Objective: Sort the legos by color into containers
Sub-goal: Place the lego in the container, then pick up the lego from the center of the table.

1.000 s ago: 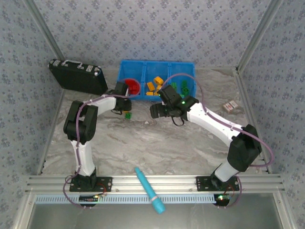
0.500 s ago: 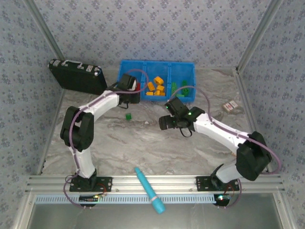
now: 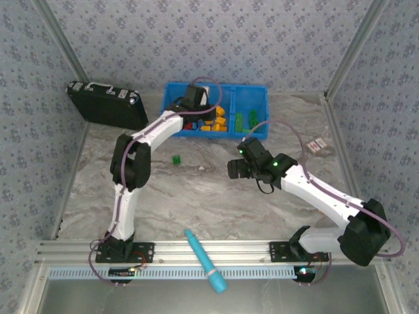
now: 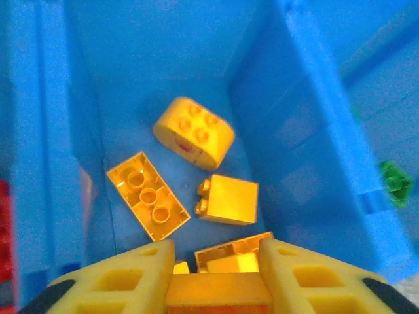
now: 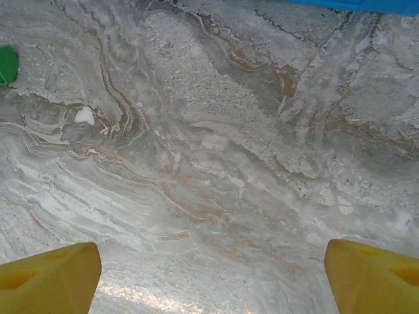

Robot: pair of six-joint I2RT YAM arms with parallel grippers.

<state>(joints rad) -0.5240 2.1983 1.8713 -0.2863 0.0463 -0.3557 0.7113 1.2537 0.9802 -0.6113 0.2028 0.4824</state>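
My left gripper [image 3: 196, 98] hangs over the middle compartment of the blue bin [image 3: 216, 87]. In the left wrist view its fingers [image 4: 134, 271] stand close on a yellow lego [image 4: 216, 291] that fills the gap between them. Below lie several yellow legos [image 4: 194, 131] on the compartment floor [image 4: 131, 98]. Green legos [image 3: 245, 119] lie in the right compartment, and a little red [image 3: 190, 124] shows in the left one beside my arm. One green lego [image 3: 176, 159] sits alone on the table. My right gripper [image 3: 234, 169] is open over bare marble [image 5: 209, 163], with that green lego [image 5: 6, 64] at the view's left edge.
A black case [image 3: 108, 103] lies left of the bin. A light-blue pen-like tool [image 3: 205, 260] rests across the near metal rail [image 3: 262, 248]. A small patterned object [image 3: 319, 145] lies at the table's right side.
My left gripper has swung right from the bin's left front to above the middle compartment. My right arm has drawn back from the bin toward the table's middle.
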